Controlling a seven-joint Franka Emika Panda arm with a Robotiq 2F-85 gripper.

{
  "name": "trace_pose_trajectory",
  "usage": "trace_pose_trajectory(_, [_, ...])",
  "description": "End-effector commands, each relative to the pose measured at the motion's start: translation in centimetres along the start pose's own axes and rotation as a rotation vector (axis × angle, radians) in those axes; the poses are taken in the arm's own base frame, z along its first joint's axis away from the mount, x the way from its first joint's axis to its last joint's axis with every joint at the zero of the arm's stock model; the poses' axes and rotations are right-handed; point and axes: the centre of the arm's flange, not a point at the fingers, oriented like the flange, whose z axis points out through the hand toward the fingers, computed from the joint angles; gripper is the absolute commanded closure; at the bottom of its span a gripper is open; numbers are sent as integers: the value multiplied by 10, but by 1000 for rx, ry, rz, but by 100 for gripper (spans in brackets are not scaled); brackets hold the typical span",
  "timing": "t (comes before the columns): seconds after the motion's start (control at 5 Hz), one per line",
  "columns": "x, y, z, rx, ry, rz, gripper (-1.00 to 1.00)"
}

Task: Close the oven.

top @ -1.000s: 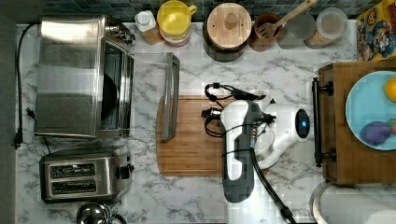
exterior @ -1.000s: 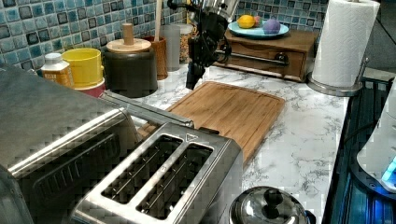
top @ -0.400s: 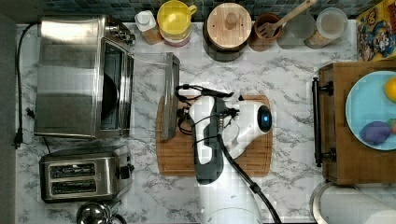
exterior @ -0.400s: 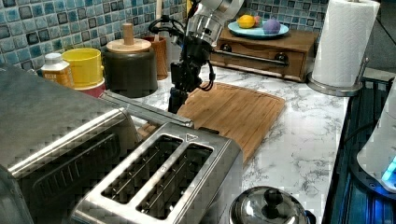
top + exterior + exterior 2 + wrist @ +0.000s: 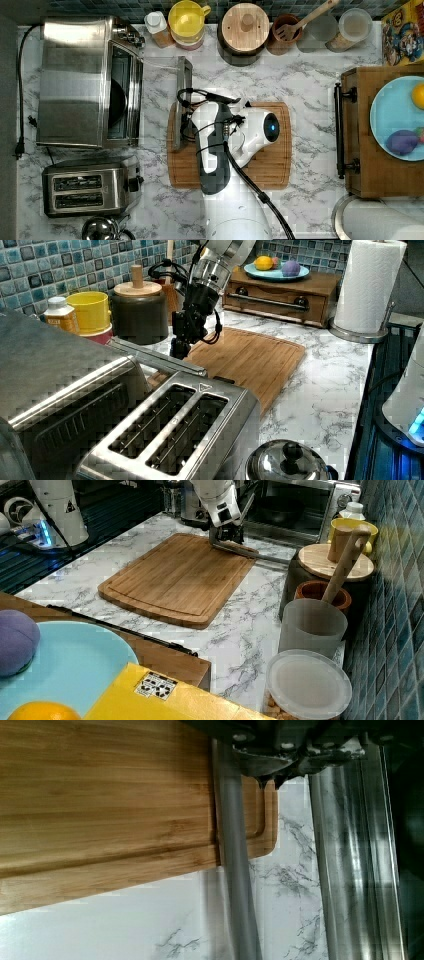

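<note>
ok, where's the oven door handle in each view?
Top view: handle, vertical bar at the cutting board's left edge, by the gripper.
Left view: handle, diagonal bar above the toaster.
Right view: handle, beyond the board's far corner.
Wrist view: handle, bar crossing the board's edge.
Shared landmark: the cutting board.
</note>
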Motion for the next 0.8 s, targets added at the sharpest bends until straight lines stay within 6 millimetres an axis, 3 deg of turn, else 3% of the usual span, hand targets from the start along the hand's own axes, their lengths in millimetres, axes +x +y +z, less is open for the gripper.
trace_pose_trajectory(0.2, [71,-56,-20,156,119,-122,100])
trace_pose_trajectory(0.4, [72,-73,-19,203,82,-154,100])
trace_pose_trajectory(0.8, [73,-87,-14,200,42,-170,100])
